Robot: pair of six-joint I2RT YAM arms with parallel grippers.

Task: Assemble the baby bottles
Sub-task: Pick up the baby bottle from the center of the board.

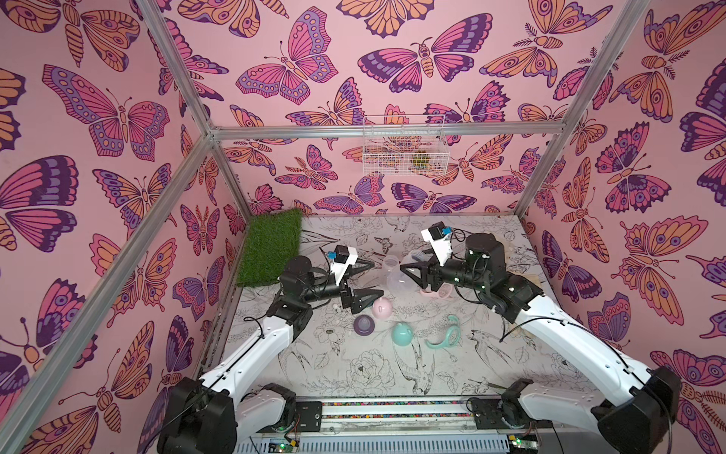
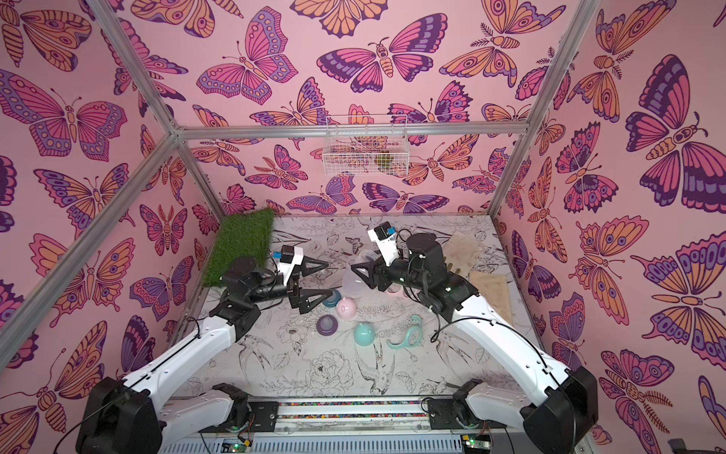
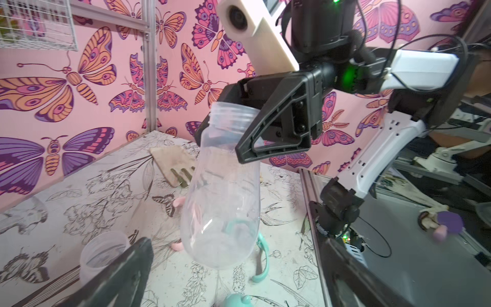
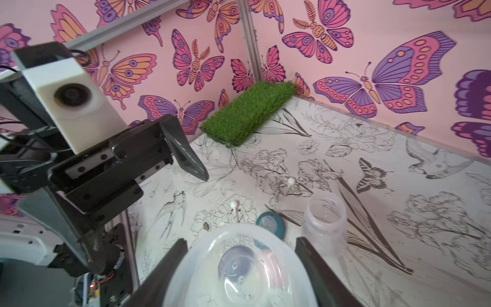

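Turf mat [image 1: 269, 247] fills the table's ten o'clock corner and plays no part here. Just in from it, the left gripper [image 1: 378, 280] hovers near the centre, pointing toward three o'clock, its fingers spread wide and grasping nothing. Toward six o'clock from it, a purple collar [image 1: 363, 324], a pink dome cap [image 1: 382, 307] and a teal dome cap [image 1: 403, 334] lie loose on the table. A teal collar [image 2: 330, 298] sits close by the gripper's nearer finger.

At the centre the standing bottle [image 1: 391, 261] is upright and open-mouthed, with nothing fitted. Just beside it the right gripper [image 3: 219, 144] is clenched on the neck of the held bottle [image 3: 220, 202]. That bottle hangs tilted, mouth uppermost, and seems lifted off the table, its body turned toward the left gripper. The pink handled ring [image 1: 428, 293] lies under the right arm, and the teal handled ring [image 1: 444, 334] lies toward five o'clock. Beige gloves [image 2: 461, 251] rest at two o'clock.

Neither bottle carries any part yet, so the task looks barely begun. The step in hand reads as presenting the first bottle for a handover. The next move probably calls for the left gripper to close low on the bottle's body, leaving the neck free for a ring. The plastic is smooth and tapered, so the right gripper should keep its grip until the left one is firm.
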